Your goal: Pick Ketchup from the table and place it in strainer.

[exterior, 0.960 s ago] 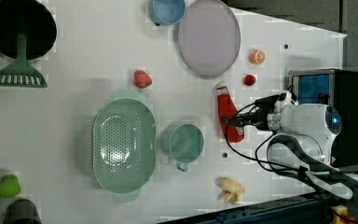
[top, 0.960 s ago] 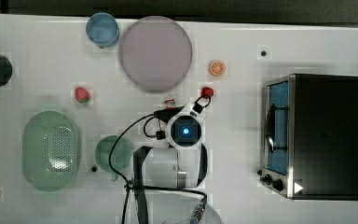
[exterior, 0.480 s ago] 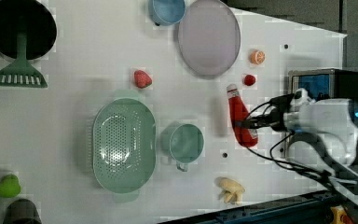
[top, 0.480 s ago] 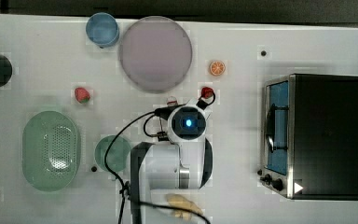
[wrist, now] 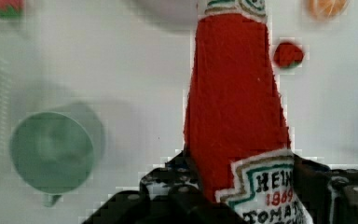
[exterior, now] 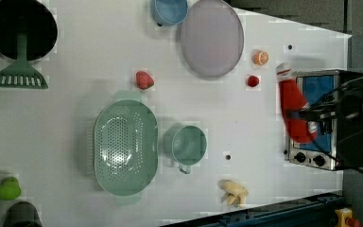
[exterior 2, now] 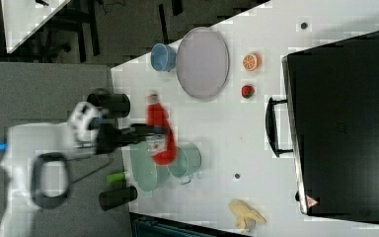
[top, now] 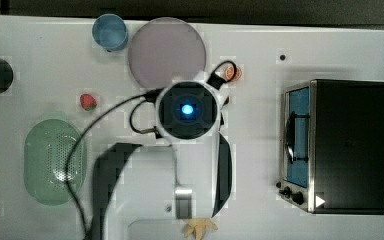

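Tabletop: white work surface [exterior: 75, 118] ringed by dark floor, with kitchen props spread across it.
Oven: black-and-steel toaster oven [top: 347, 145] at the top view's right, blue glass door facing the arm.
Arm: white Panda arm [exterior 2: 34, 148] reaching in from the right view's left, its round wrist housing with a blue light in the middle of the top view.
Plate: lilac round plate [exterior: 211, 38], nothing on it.
Strainer: pale green oval strainer [exterior: 125, 146], hole-dotted bottom bare, sitting on the table just beside a round green cup [exterior: 188, 145] that also holds nothing.
Pan: black pan [exterior: 20, 26] at the left view's upper left, with a green spatula [exterior: 20, 75] resting over its rim.
Blue cup: small blue cup [top: 109, 32] beside the plate, contents not visible.
Gripper: dark gripper [exterior 2: 154, 132] clamped on the label end of the Ketchup [exterior 2: 161, 133], which hangs clear above the table, lying level with its cap toward the plate.
Change: half a second earlier the bottle hung low, near the table beside the green cup; it is now carried higher, showing in front of the oven in the left view.
Ketchup look: red squeeze bottle, white cap, white label with gold and green trim and dark lettering in the wrist view [wrist: 235, 112].
Small items: strawberry [exterior: 144, 79], orange slice [exterior: 261, 57], small round red fruit [exterior: 252, 81], banana-like piece [exterior: 234, 191].
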